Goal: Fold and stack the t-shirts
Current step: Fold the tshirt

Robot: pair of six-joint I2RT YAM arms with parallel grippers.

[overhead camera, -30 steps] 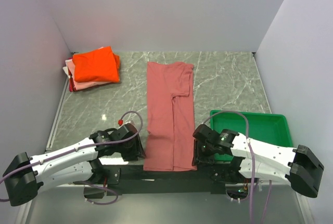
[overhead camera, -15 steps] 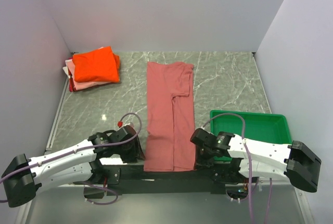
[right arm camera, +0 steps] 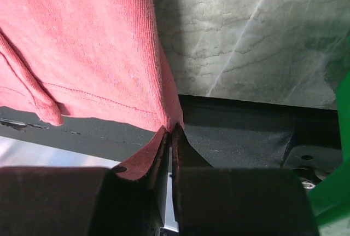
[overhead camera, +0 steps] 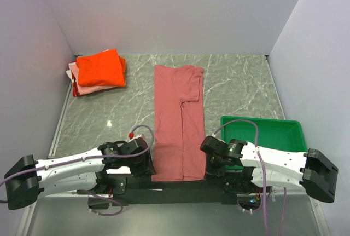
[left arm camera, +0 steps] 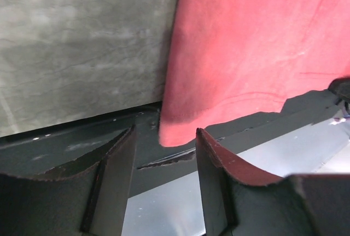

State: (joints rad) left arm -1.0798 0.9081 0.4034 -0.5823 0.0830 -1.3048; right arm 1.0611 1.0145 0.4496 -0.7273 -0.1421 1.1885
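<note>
From above, both sets of fingers are hidden under their wrists, so only the wrist views show their state. The left claw (left arm camera: pixel 164 137) is spread apart, one finger on each side of the near left corner of the brick-red t-shirt (overhead camera: pixel 179 121), and is not yet pinching it. The right claw (right arm camera: pixel 170 132) is pressed together on the same shirt's near right corner, with the hem running down into the seam between its fingers. The shirt lies as a long, narrow strip on the bench (overhead camera: pixel 240 82). Its near hem hangs past the bench edge over the dark rail (left arm camera: pixel 65 143), and part of that hem is cut off in the right wrist view. Far to the shirt's left, at its collar end, the orange t-shirt (overhead camera: pixel 99 67) covers most of a pale pink t-shirt (overhead camera: pixel 87 89); whatever lies under that is too small to make out. To the shirt's right, the green tray (overhead camera: pixel 284 129) is partly covered by the right arm. Compared with half a second ago, the left arm has moved towards the near bench edge to reach the shirt's corner, while the right arm and the shirt lie as they did.
</note>
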